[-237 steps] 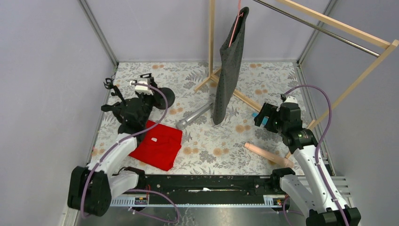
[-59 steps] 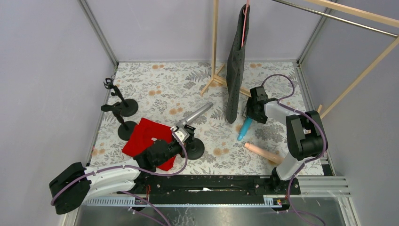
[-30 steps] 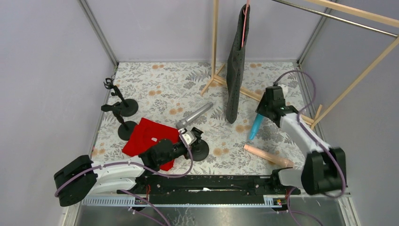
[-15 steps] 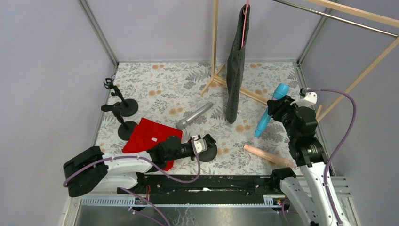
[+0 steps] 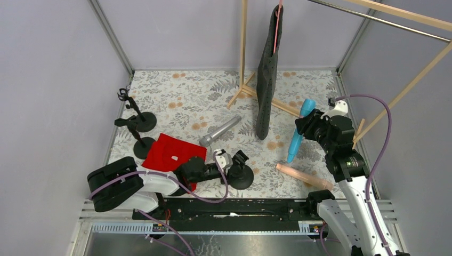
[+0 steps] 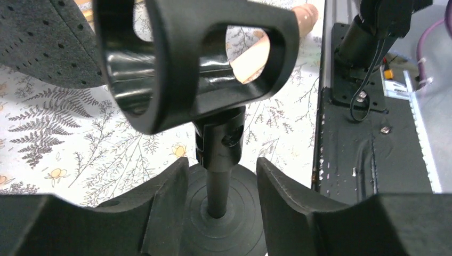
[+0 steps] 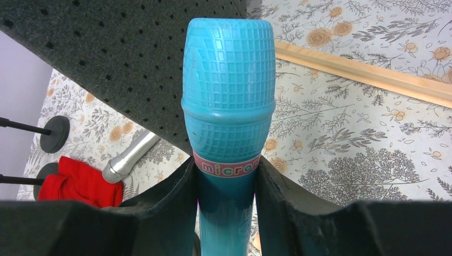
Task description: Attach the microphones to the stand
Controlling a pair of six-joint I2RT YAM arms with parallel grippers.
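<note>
**Q:** Which pincer carries the task's thing?

**A:** My right pincer (image 7: 226, 176) is clenched on the cyan-blue microphone (image 7: 229, 90). It grips the barrel below the lettered band, so the head stands clear above the fingers. The microphone is raised off the counter (image 5: 186, 90) at the right, head up, near the hanging grey garment (image 5: 266, 69).

**Q:** And the left?

**A:** My left pincer (image 6: 221, 165) is released. Its fingers (image 6: 165, 202) straddle the post of the near stand (image 6: 218, 186), with a gap on each side. The stand is upright on its round base at the near centre, and its clip (image 6: 197, 58) is empty. I judge it sits there so that the right arm can reach it with the microphone.

**Q:** The other microphones?

**A:** The silver-grey microphone (image 5: 219, 131) lies mid-counter beside the red cloth (image 5: 173, 157). The peach-pink microphone (image 5: 301, 175) lies near right. Neither is in a clip. Two more stands (image 5: 139, 120) wait at the far left, well apart from both.
</note>
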